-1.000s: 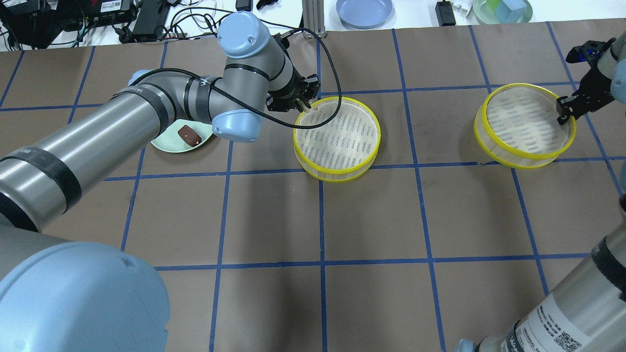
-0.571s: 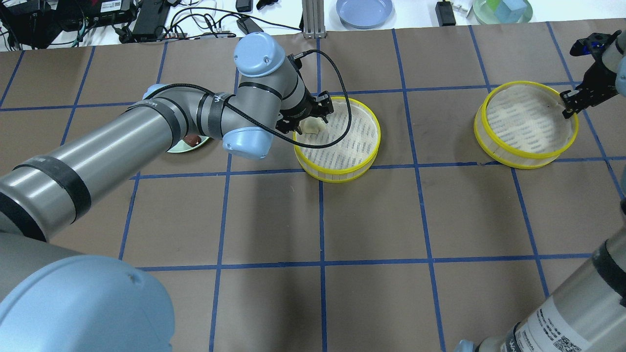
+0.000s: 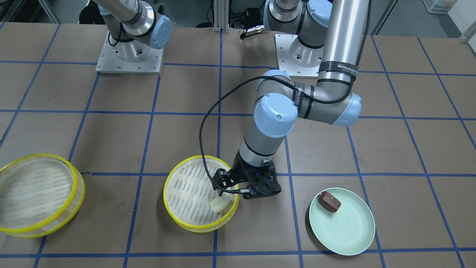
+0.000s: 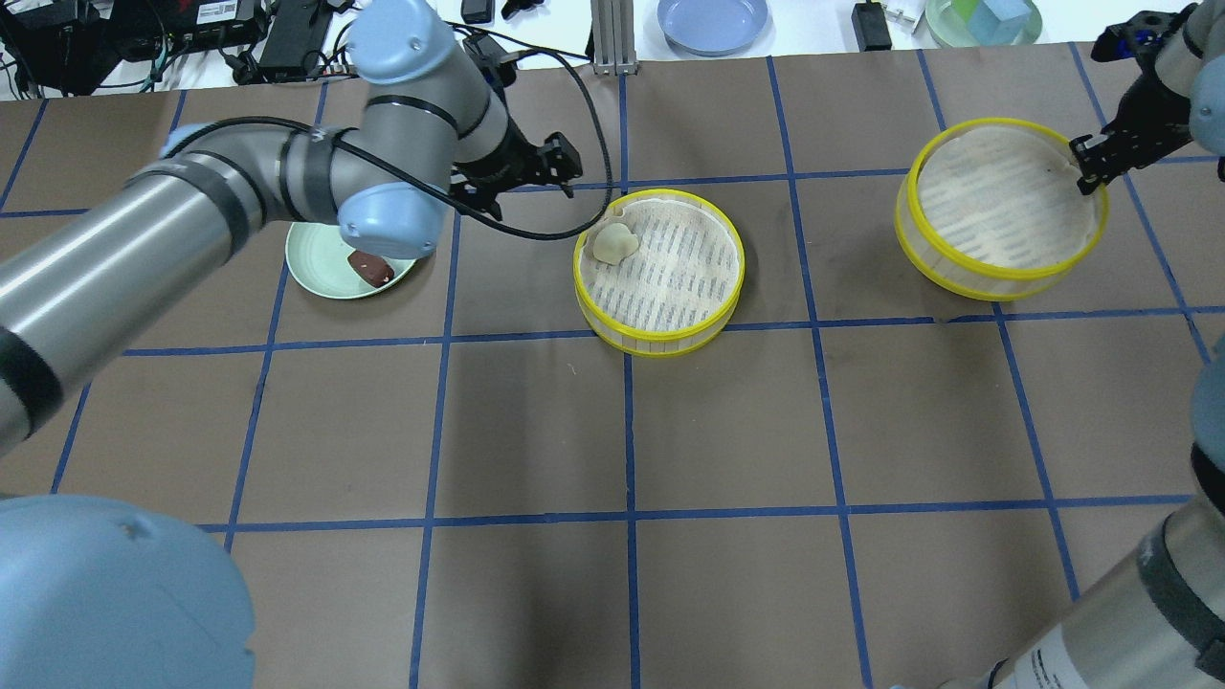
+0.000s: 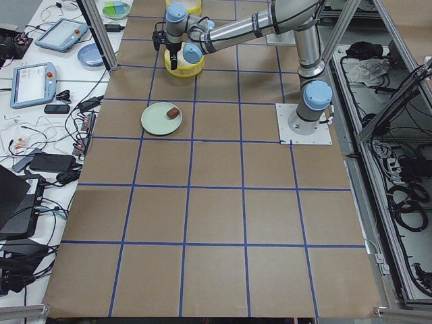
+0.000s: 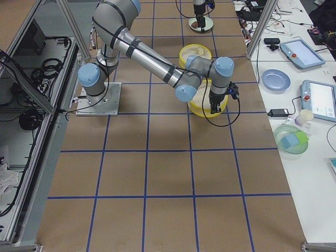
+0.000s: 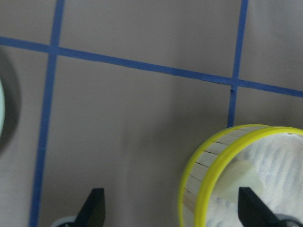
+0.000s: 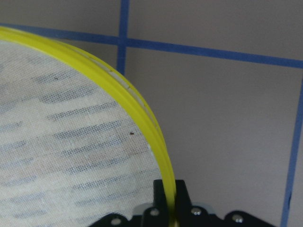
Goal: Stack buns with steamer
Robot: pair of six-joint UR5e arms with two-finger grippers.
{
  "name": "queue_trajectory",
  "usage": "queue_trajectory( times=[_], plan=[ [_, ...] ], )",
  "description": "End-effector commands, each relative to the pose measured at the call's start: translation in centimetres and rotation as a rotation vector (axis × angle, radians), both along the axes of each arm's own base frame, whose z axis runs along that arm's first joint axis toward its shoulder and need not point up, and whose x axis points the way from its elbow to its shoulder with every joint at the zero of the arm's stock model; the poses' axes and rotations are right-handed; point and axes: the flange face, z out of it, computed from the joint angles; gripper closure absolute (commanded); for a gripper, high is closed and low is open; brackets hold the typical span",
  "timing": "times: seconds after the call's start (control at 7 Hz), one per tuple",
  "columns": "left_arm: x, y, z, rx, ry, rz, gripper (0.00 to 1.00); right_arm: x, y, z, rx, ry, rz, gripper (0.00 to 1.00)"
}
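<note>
One white bun lies inside the middle tray; the left claw, spread and empty, hangs beside that tray. The right claw pinches the other tray by its rim. That tray is probably light and stiff, and best held there.

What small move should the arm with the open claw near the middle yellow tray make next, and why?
Probably swing the left gripper over the dark reddish-brown bun on the pale green plate: its jaws are open and empty, and the cream-white bun already lies in the yellow-rimmed steamer tray.
</note>
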Motion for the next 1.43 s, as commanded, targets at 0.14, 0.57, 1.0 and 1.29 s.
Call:
queue_trajectory(
  times=[0.14, 0.57, 1.0, 1.29],
  plan=[
    [13.6, -1.5, -0.7, 0.011, -0.105, -0.179, 0.0, 13.8, 0.8, 2.6, 0.037, -0.027, -0.132, 1.0],
    [18.3, 0.5, -7.5, 0.112, -0.091, -0.276, 0.0, 27.4, 2.0, 2.8, 0.015, -0.046, -0.239, 1.0],
    [19.1, -0.6, -11.0, 0.112, -0.09, -0.279, 0.2, 37.0, 4.4, 1.2, 0.02, -0.053, -0.361, 1.0],
    [19.1, -0.9, -11.5, 0.117, -0.087, -0.265, 0.78, 38.2, 5.7, -0.8, 0.02, -0.045, -0.397, 1.0]
  ],
)
